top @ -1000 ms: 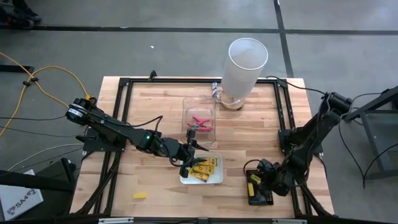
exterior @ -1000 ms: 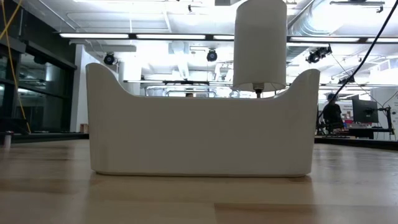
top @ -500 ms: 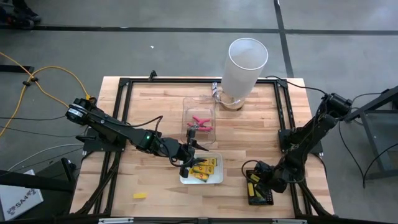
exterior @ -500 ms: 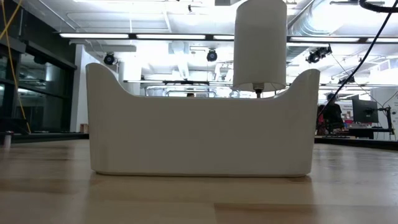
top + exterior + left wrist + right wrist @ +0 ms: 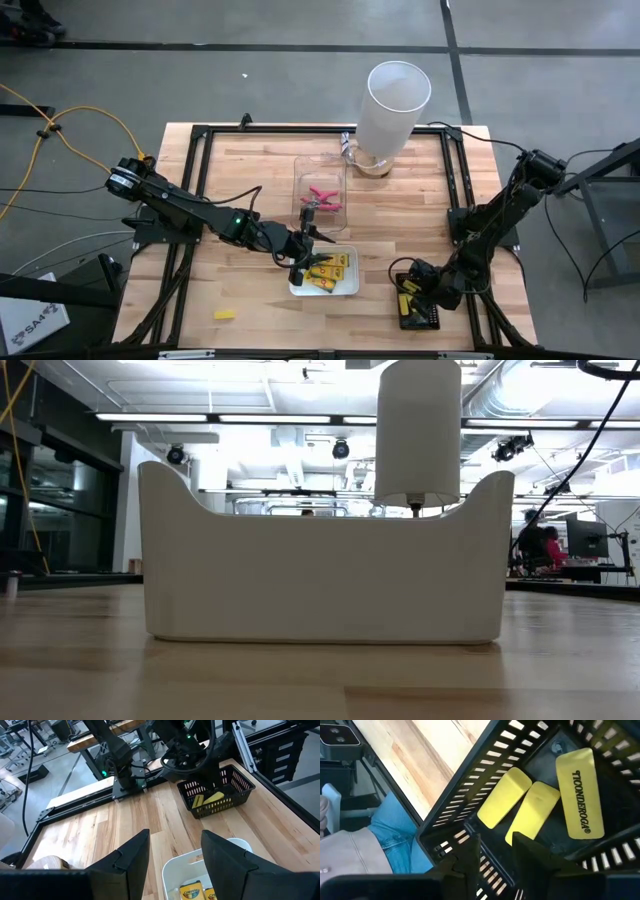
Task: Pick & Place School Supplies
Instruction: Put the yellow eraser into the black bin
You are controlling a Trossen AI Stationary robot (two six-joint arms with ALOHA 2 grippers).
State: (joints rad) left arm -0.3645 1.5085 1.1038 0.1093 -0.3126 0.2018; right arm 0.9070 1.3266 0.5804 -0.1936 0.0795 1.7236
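Grey concrete floor surrounds a pale wooden worktop (image 5: 400, 210) edged by a black frame. Going left to right in the high view: a lone small yellow block (image 5: 225, 314) lies near the worktop's 7 o'clock corner, well apart from everything else. The left gripper (image 5: 300, 268) hovers over the 9 o'clock edge of the white tray (image 5: 350, 285), its jaws spread apart with nothing between them. That tray holds yellow-orange packets (image 5: 328, 272) with dark print. At 12 o'clock from it stands a clear tray (image 5: 300, 172) holding a pink-handled tool (image 5: 321, 196). Farther toward 1 o'clock a tall white cylinder (image 5: 394, 107) stands near the far edge, partly covering something beneath its base. At 3 o'clock from the white tray sits a black slotted basket (image 5: 425, 320); the right gripper (image 5: 408, 292) is at its upper end, jaws parted and grasping nothing. The right wrist view shows three flat yellow pieces inside: two plain yellow blocks (image 5: 503, 797) touching side by side, and a printed yellow piece (image 5: 579, 792) just beside them. Past the basket's edge that view also catches a person's blue-clad leg (image 5: 395, 840). From the low view, the white tray's wall fills the middle and blocks sight of its contents
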